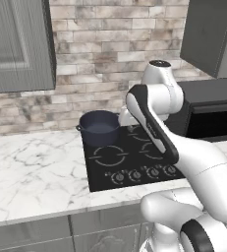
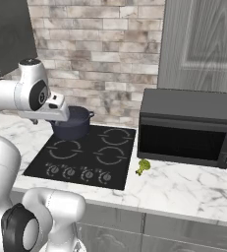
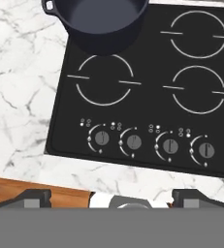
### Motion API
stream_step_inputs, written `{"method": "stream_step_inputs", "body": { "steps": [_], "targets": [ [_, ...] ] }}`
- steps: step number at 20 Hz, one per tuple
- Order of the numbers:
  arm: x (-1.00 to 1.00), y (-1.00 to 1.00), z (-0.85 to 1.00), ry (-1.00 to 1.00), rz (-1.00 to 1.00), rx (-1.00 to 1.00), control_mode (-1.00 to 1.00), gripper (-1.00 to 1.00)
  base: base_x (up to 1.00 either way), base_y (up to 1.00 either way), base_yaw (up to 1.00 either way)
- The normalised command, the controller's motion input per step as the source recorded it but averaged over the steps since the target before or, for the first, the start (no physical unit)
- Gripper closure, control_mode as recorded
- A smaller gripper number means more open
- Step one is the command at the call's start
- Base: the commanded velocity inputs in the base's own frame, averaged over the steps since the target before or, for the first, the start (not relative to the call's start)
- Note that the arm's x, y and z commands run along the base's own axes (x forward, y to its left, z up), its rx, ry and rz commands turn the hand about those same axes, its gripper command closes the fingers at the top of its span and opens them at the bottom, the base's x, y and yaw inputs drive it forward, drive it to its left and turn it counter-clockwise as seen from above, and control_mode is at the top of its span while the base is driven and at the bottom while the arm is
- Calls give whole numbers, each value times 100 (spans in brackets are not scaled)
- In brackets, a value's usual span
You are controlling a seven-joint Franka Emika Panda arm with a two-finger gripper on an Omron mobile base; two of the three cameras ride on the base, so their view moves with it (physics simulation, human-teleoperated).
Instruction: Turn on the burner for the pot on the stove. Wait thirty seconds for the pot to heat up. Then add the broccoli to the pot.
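Counter: white marble with grey veins, running under a brick backsplash and grey wall cabinets.
Microwave: black, on the counter just right of the stove, door shut.
Stove: flat black glass cooktop set into the counter, 4 grey ring marks, a row of 4 round knobs along its front edge.
Pot: dark blue-grey, upright on the back left ring, 2 small side handles, lighter grey inside; in the hand view its base covers that ring at the top edge.
Arm: white with dark joints, bent over the stove, the hand held above the cooktop beside the pot.
Gripper: released, the 2 dark finger tips standing wide apart with nothing between them, above the counter's front edge and looking down on the knobs.
Broccoli: small green floret on the marble, between the stove's right edge and the microwave's front, well apart from the pot.
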Motion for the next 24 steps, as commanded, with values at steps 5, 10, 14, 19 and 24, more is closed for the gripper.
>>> {"method": "stream_step_inputs", "body": {
  "steps": [5,10,14,19,24],
  "targets": [
    [-10,8,-29,2,0,0,-100,-100,0,0,0],
    [0,23,-37,11,0,0,-100,-100,0,0,0],
    [0,20,-40,13,0,0,-100,-100,0,0,0],
    [0,8,-36,12,0,0,-100,-100,0,0,0],
    [0,2,-41,12,0,-1,-100,-100,0,0,0]
  ]
}}
